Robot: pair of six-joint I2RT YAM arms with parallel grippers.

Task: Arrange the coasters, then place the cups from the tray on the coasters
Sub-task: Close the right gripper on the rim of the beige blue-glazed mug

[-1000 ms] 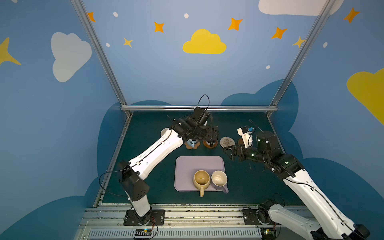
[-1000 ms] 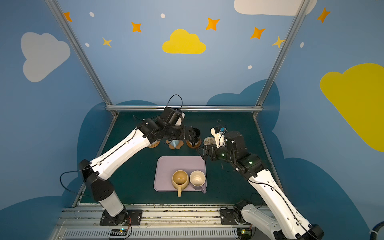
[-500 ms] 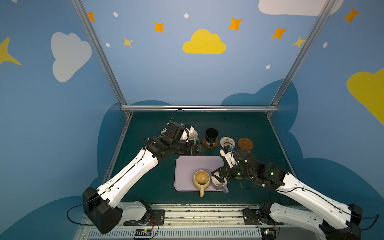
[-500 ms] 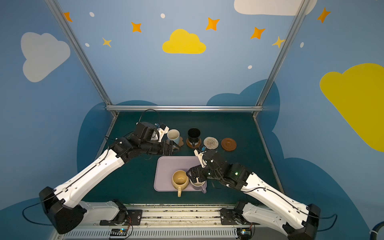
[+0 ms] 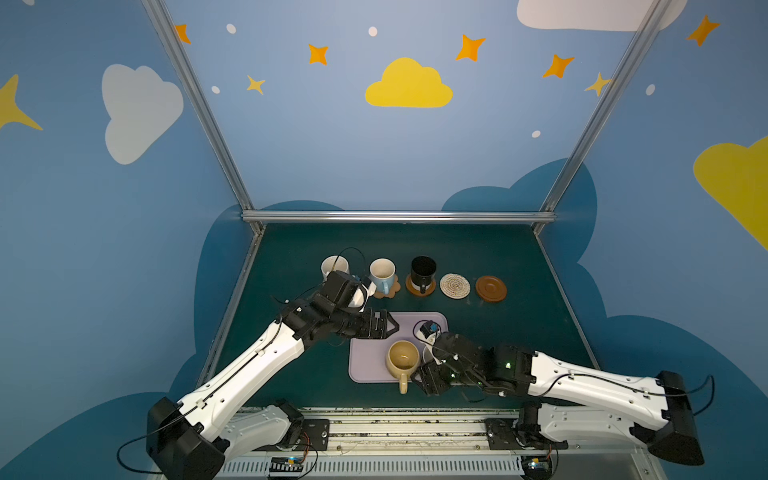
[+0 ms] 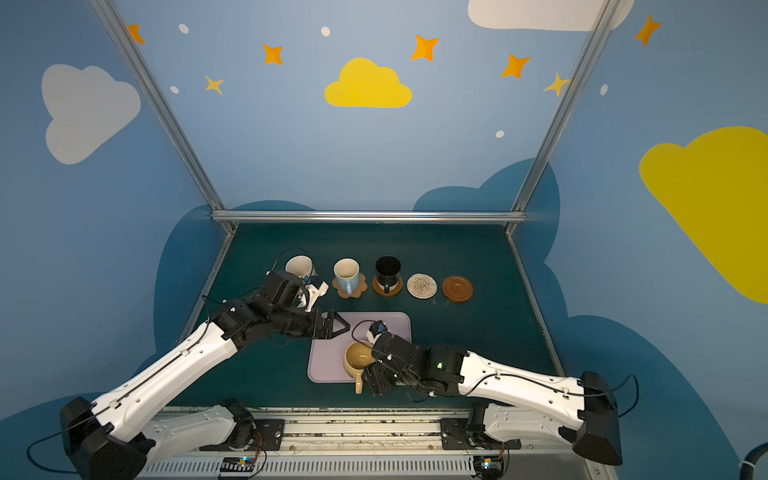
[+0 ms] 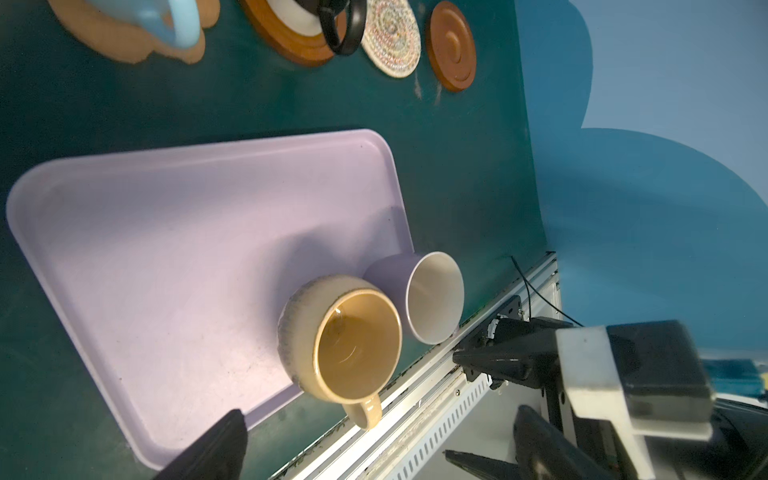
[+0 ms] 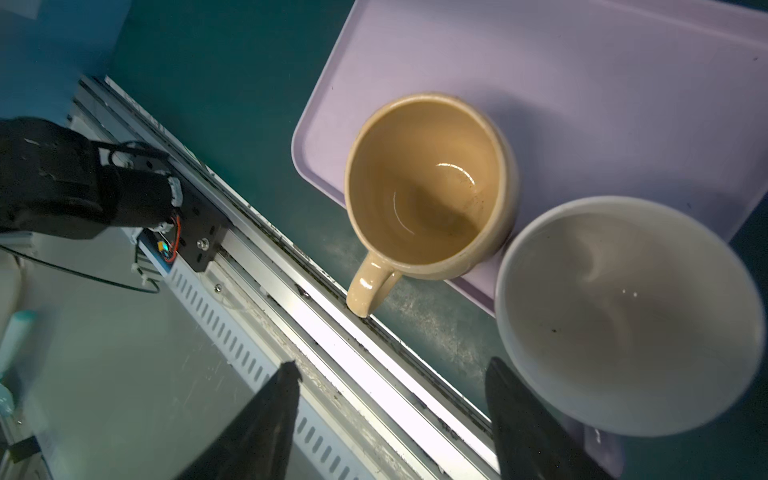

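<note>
Left gripper (image 5: 388, 328) hangs over the tray (image 5: 365, 363) far-left corner, jaws wide apart, holding nothing; right gripper (image 8: 392, 368) at the tray's near-right corner, jaws apart, one finger just beside the lilac mug (image 7: 434, 299), not clamped on it. Mustard mug (image 5: 402, 357) and lilac mug side by side on the tray; in the far row, blue mug (image 5: 381, 272) on flower coaster (image 5: 394, 291), black mug (image 5: 423, 270) on wooden disc (image 5: 415, 289); pale woven coaster (image 5: 455, 285) and brown disc (image 5: 491, 288) uncovered.

Blue walls (image 5: 332, 158), painted yellow cloud (image 5: 409, 85), white clouds (image 5: 137, 112), orange stars (image 5: 470, 47). Aluminium corner posts (image 5: 202, 112), crossbar (image 5: 399, 216) behind. Dark green table (image 5: 478, 249). Slotted metal rail (image 5: 415, 467) along front edge.
</note>
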